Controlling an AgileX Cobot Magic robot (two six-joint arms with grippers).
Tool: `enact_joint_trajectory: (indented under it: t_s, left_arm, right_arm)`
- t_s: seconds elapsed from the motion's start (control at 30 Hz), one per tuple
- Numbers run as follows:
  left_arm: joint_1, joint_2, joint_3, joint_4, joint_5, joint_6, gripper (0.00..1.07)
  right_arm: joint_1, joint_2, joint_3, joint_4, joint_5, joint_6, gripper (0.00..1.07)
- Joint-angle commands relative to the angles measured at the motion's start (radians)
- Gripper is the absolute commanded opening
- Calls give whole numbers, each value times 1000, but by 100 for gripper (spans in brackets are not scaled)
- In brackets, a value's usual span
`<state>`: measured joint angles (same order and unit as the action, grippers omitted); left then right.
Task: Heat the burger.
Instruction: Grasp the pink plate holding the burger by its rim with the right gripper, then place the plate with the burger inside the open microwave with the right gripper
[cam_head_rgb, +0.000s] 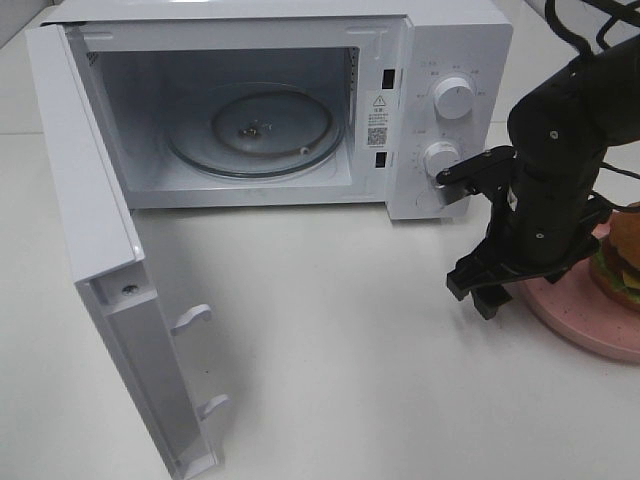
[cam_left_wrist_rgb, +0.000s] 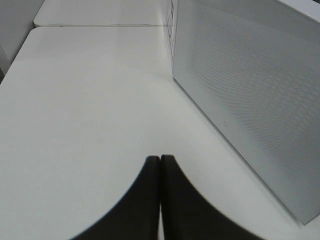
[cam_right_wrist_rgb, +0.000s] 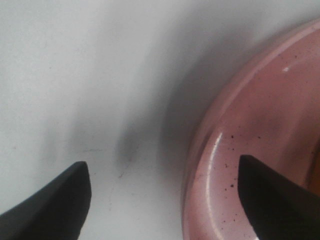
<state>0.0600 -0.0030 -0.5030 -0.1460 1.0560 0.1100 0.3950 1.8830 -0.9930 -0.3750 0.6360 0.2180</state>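
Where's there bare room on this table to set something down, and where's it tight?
Free: the table in front of the microwave, between its open door and the pink plate; also the glass turntable inside. Crowded: the right edge, where the open right gripper hangs over the plate's rim near the burger.

The microwave (cam_head_rgb: 440, 40) stood at the back of the surface (cam_head_rgb: 350, 350), its door (cam_head_rgb: 90, 230) swung out to the left and toward the front. The turntable (cam_head_rgb: 255, 130) lay inside the cavity. Two knobs (cam_head_rgb: 453, 98) sat one above the other on the panel to the right of the opening. At the right edge, in front of the microwave, the burger (cam_head_rgb: 622, 262) rested on a plate (cam_head_rgb: 590, 320). The right hand (cam_head_rgb: 475, 293) hung over the plate's left rim, one finger above the plate, the other above the bare surface.
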Motion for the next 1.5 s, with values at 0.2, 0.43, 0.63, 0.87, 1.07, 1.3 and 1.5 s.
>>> enact_joint_trajectory:
  t_s: [0.2, 0.43, 0.63, 0.87, 1.07, 1.3, 1.5]
  left_arm:
    - [4, -21, 3, -3, -16, -3, 0]
    - [4, -21, 3, -3, -16, -3, 0]
    - [4, -21, 3, -3, -16, -3, 0]
    - [4, -21, 3, -3, -16, -3, 0]
    - [4, -21, 3, -3, -16, -3, 0]
    - [4, -21, 3, -3, -16, -3, 0]
    - [4, -21, 3, -3, -16, -3, 0]
  right_arm:
    - [-55, 48, -5, -6, -48, 6, 76]
    - [-71, 100, -5, -1, -56, 2, 75]
    - [-73, 123, -5, 2, -48, 2, 50]
    - [-73, 123, -5, -2, -33, 2, 7]
    - [-73, 122, -5, -2, -22, 2, 0]
    - [-73, 120, -5, -2, -2, -18, 0]
    - [-70, 120, 0, -1, 14, -45, 0]
